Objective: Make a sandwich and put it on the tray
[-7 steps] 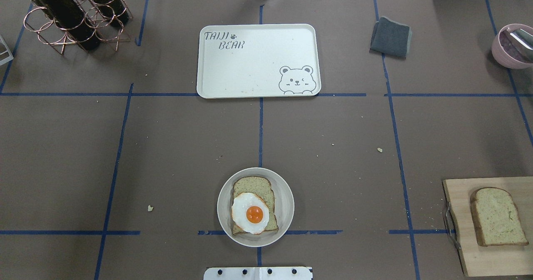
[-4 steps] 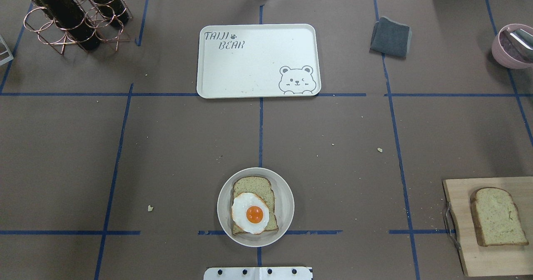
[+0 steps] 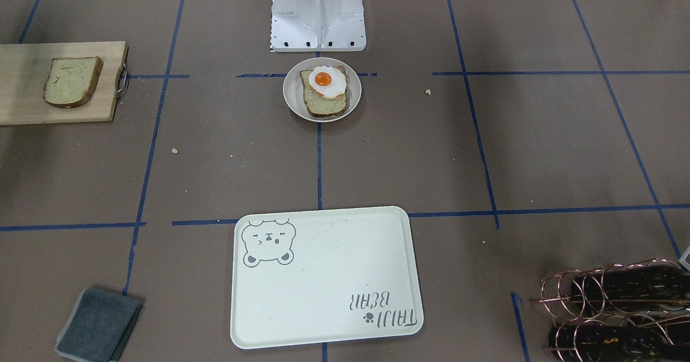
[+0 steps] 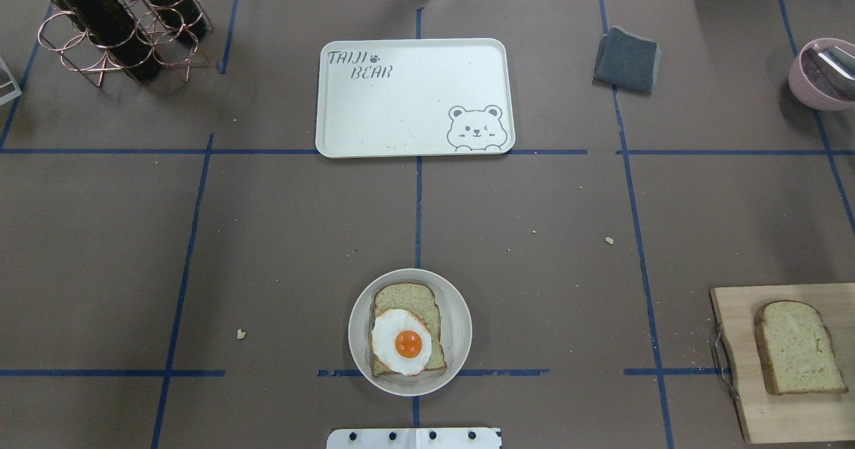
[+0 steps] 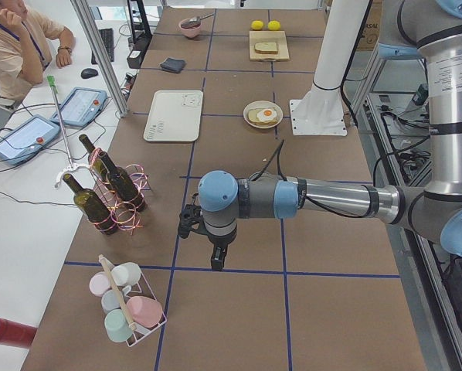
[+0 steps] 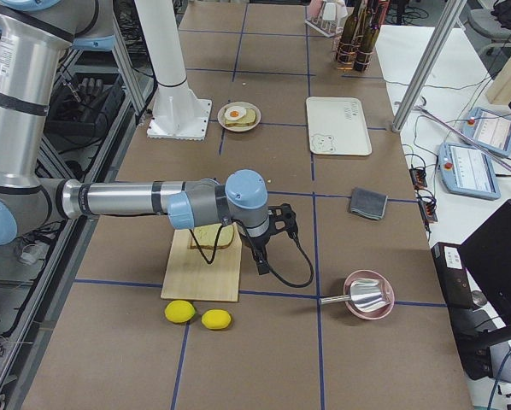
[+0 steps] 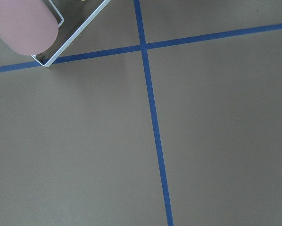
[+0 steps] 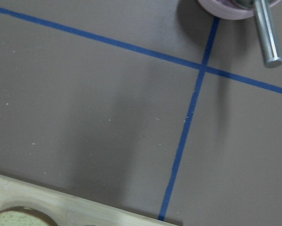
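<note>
One bread slice point(image 4: 404, 296) lies in a round pale dish point(image 4: 459, 332) near the robot's base, with a fried egg point(image 4: 401, 341) on top; it also shows in the front view point(image 3: 322, 103). The second bread slice point(image 4: 798, 349) lies on a wooden cutting board point(image 4: 735, 329) at the right. The cream bear tray point(image 4: 414, 101) sits empty at the far middle. The left gripper point(image 5: 217, 261) hangs over bare table far to the left. The right gripper point(image 6: 261, 260) hangs beside the board. I cannot tell whether either is open or shut.
A copper rack with wine bottles point(image 4: 120, 25) stands far left, a grey cloth point(image 4: 626, 59) far right, a pink bowl point(image 4: 825, 73) with a metal scoop at the right edge. Two lemons point(image 6: 196, 314) lie by the board. A cup rack point(image 5: 127, 309) stands near the left gripper.
</note>
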Controlling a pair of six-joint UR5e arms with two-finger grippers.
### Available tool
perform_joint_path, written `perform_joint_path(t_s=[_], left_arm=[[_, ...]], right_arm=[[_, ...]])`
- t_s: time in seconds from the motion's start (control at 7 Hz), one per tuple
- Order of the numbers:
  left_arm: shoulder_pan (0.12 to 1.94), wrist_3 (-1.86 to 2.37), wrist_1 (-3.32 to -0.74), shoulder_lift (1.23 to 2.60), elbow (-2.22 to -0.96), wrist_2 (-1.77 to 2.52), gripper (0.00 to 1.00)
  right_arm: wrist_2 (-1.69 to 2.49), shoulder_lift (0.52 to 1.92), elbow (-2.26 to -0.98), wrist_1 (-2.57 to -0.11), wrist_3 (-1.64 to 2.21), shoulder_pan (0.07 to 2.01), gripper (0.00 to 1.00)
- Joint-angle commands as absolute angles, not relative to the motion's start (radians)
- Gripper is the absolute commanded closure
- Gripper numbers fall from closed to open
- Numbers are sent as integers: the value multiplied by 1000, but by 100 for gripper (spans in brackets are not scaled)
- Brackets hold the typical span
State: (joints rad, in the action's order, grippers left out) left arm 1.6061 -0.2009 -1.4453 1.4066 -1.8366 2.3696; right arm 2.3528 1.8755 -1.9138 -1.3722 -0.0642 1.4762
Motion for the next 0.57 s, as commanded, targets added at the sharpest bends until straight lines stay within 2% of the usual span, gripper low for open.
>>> perform_joint_path(t_s=[0.0,0.29,0.43], left_arm=[[1606,-201,-1447,1407,-1838,2370,0],[1606,-201,-1445,1407,-1838,2370,0],[1606,-201,-1445,1407,-1836,2370,0]], right_arm=[[2378,1984,-1913,-1164,69,1376,0],[2372,2096,-1864,-749,486,1209,0],[2361,2111,-1777,-510,672,1130,3]])
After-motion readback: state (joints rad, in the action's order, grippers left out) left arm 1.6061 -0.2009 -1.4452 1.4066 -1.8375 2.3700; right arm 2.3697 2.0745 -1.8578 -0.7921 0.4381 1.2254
